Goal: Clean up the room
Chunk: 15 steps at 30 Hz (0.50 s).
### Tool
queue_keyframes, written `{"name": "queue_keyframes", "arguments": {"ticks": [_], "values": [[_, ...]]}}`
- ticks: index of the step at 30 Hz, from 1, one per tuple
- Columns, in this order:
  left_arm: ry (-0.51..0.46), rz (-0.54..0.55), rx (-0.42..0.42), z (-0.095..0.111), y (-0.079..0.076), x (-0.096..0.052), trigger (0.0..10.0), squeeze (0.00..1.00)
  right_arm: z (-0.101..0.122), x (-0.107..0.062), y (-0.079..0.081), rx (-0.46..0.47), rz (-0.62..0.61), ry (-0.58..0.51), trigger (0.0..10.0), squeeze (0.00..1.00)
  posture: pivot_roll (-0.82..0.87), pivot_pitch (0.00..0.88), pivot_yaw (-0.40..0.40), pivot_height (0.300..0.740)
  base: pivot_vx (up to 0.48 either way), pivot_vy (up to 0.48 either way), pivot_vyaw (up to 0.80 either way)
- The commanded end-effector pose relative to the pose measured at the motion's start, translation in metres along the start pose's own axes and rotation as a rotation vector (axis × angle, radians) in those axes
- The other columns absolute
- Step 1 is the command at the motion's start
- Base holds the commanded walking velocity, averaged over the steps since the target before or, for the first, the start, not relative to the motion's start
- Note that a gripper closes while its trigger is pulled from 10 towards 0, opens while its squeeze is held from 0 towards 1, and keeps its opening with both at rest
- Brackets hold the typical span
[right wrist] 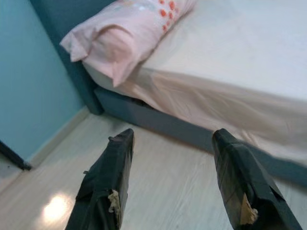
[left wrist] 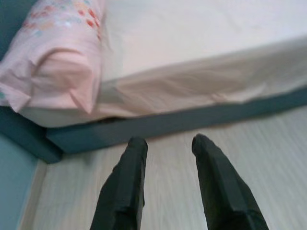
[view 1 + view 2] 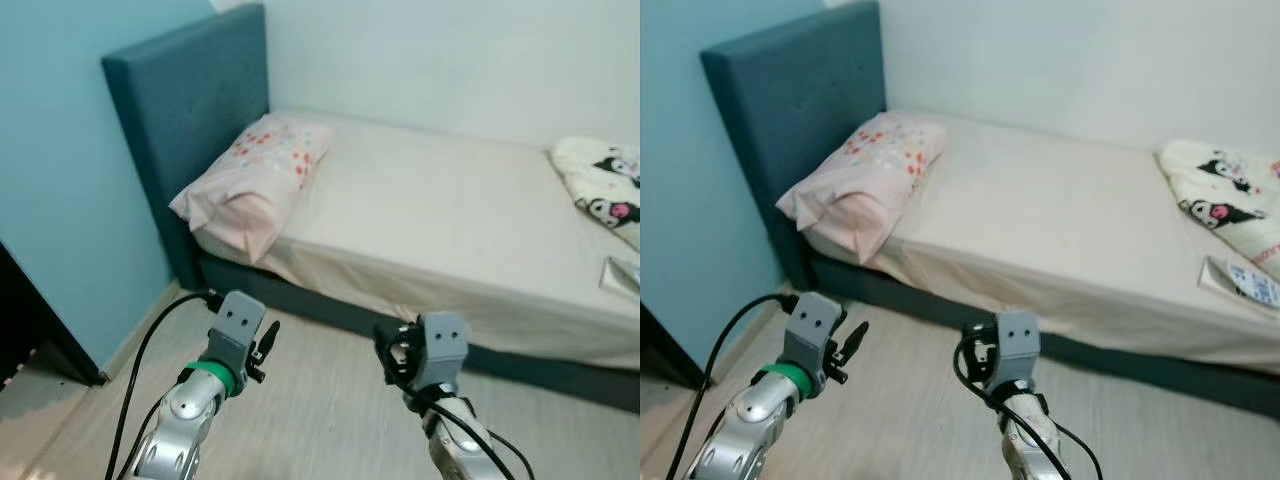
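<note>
Here, one pillow, one bed, two pincers

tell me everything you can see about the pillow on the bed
The pillow is soft and plump, in a pale pink case with small red, orange and blue dots printed on its upper part. The fabric looks like thin, creased cotton. It lies flat at the head of the bed, against the blue padded headboard, resting on the cream sheet, with its near end slightly overhanging the mattress edge.

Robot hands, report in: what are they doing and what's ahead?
Left hand and right hand open, empty, above floor. Bed ahead: pink pillow at headboard, cartoon blanket at far end. Nothing blocking.
</note>
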State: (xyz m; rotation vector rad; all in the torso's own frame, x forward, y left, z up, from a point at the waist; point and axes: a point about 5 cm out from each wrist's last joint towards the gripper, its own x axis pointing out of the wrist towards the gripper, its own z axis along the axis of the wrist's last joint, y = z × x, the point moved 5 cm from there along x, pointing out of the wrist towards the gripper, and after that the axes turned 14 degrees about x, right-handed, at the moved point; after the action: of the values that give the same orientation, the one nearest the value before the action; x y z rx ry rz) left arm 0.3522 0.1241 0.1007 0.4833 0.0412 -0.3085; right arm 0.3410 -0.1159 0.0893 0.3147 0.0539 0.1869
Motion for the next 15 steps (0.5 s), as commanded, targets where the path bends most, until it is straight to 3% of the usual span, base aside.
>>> {"name": "queue_keyframes", "arguments": {"ticks": [1,15], "values": [[0.004,-0.019,-0.013,-0.0014,-0.0055,-0.0004,10.0,0.00,-0.0018,-0.0032,-0.0092,-0.011,-0.024,0.007,10.0,0.00,-0.11,0.042,0.071,0.715,0.000,0.000,-0.80],[0.007,-0.039,-0.033,-0.0017,-0.0113,-0.0013,10.0,0.00,-0.0034,-0.0040,-0.0088,-0.032,-0.020,0.004,10.0,0.00,-0.10,0.049,0.072,0.715,0.000,0.000,-0.80]]}}
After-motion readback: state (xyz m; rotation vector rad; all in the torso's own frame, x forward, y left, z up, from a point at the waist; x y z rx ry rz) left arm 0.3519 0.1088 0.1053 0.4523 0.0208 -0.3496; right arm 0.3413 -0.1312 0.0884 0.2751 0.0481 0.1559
